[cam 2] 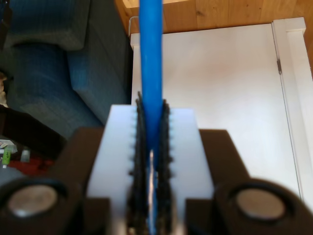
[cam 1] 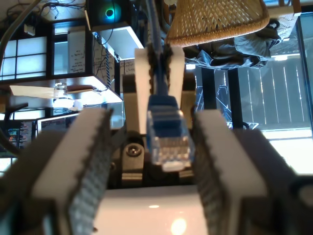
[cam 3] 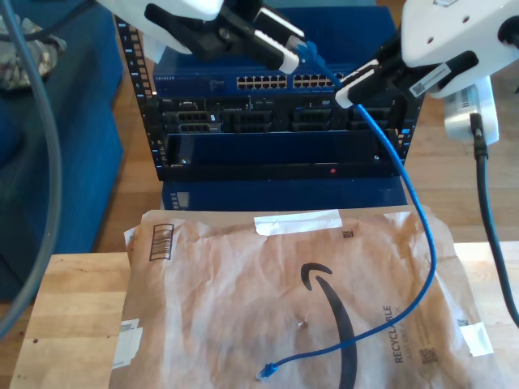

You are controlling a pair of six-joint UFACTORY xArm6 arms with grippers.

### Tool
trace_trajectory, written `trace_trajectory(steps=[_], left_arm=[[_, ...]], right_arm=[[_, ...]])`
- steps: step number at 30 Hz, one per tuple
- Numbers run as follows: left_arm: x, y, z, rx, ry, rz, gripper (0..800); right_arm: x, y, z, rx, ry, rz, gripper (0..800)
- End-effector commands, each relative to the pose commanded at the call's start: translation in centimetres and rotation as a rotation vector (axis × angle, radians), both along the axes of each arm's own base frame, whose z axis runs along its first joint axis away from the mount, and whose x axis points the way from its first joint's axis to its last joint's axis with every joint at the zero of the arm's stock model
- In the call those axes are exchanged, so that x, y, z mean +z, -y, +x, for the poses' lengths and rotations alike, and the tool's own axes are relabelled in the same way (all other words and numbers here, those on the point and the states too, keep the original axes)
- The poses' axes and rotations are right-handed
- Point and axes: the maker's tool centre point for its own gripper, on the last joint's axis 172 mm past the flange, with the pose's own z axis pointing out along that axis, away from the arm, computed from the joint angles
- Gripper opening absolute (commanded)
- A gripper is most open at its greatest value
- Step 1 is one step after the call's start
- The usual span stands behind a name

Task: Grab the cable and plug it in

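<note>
My second gripper pinches the cable tight between its ribbed pads. My first gripper stands spread, the cable's plug between its fingers, seemingly untouched. The cable's free end lies on the brown paper mailer.

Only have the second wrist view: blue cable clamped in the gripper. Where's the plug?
Observer: The plug sits between the open jaws of my first gripper, untouched.
Operator: In a port yet?
Observer: No. In the exterior view it hangs in the air above the port row of the rack.
Operator: Other end?
Observer: The other plug lies loose on the brown paper mailer.
</note>
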Motion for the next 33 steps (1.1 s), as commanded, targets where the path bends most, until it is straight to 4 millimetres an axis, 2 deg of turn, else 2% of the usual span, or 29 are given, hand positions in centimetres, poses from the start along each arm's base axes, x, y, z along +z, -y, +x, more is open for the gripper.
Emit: trace_trajectory(steps=[7,11,12,14,16,18,20,24,27,30,33], left_arm=[[0.3,-0.1,-0.1,0.003,0.012,-0.001,54],[0.1,-0.1,-0.1,0.004,0.006,-0.001,8],[-0.2,-0.1,-0.2,0.004,-0.001,-0.001,7],[-0.4,-0.1,0.0,0.007,-0.007,-0.001,7],[-0.7,0.0,0.0,0.004,-0.018,-0.002,3],[-1.3,-0.1,0.1,0.006,-0.036,-0.001,3],[-1.4,0.0,0.2,0.005,-0.047,0.000,3],[-1.1,0.6,0.3,0.038,-0.162,-0.026,3],[-1.3,0.7,0.2,0.042,-0.293,-0.052,6],[-0.8,-0.1,1.1,0.021,-0.436,-0.157,7],[0.3,-2.1,3.3,0.011,-0.544,-0.305,8]], right_arm=[[-0.1,-0.1,-0.2,0.006,-0.007,0.000,2],[-0.1,0.0,-0.2,0.004,-0.005,-0.001,24],[-0.1,0.0,-0.2,0.005,-0.006,0.000,79],[-0.1,-0.2,-0.3,0.009,-0.009,0.010,350],[0.6,-0.8,-0.5,0.017,-0.009,0.045,578],[1.3,-0.8,-0.3,0.018,0.019,0.049,641],[2.5,-0.8,-0.2,0.036,0.068,0.045,760],[5.2,-0.6,-0.7,0.084,0.202,0.028,790],[9.2,0.7,-0.6,0.061,0.439,0.007,796],[11.4,1.6,-0.3,0.031,0.581,-0.001,794],[12.4,1.7,-0.9,0.033,0.615,-0.003,796]])
